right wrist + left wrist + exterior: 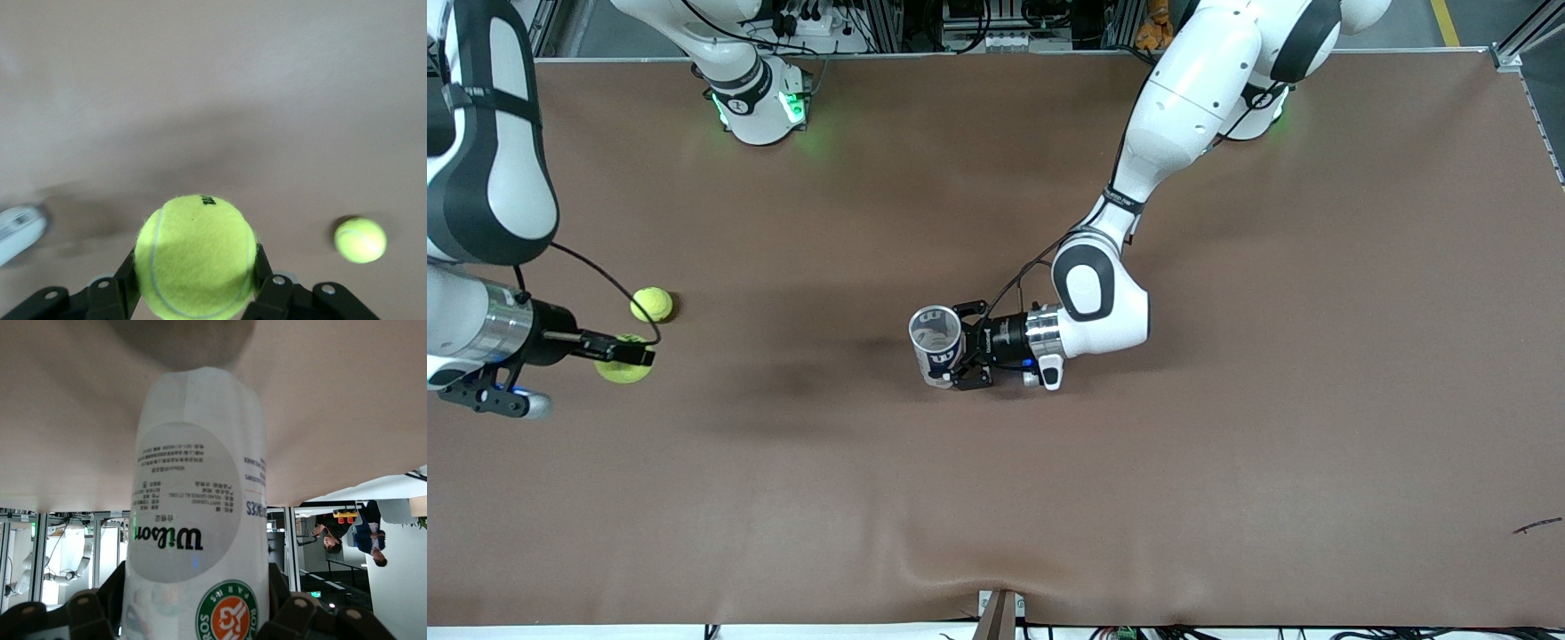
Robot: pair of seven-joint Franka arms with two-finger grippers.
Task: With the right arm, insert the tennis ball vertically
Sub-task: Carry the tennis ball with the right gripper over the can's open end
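At right arm's end of brown counter (pixel 1227 444): right gripper (pixel 633 356) jaws clamped on fuzzy yellow-green tennis ball (pixel 623 369). Left gripper (pixel 966 348) mid-counter, jaws gripping upright clear plastic ball can (pixel 936 345), mouth up. Risk, judged: ball meets can rim off-centre, tips can or pops free. Count: two balls, second yellow-green ball (pixel 651 304) loose beside; one can.

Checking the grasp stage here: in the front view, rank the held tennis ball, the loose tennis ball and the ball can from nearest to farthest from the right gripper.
1. Held tennis ball: clamped in the right gripper.
2. Loose tennis ball: on the table beside it, farther from the front camera.
3. Ball can: mid-table, gripped by the left gripper.
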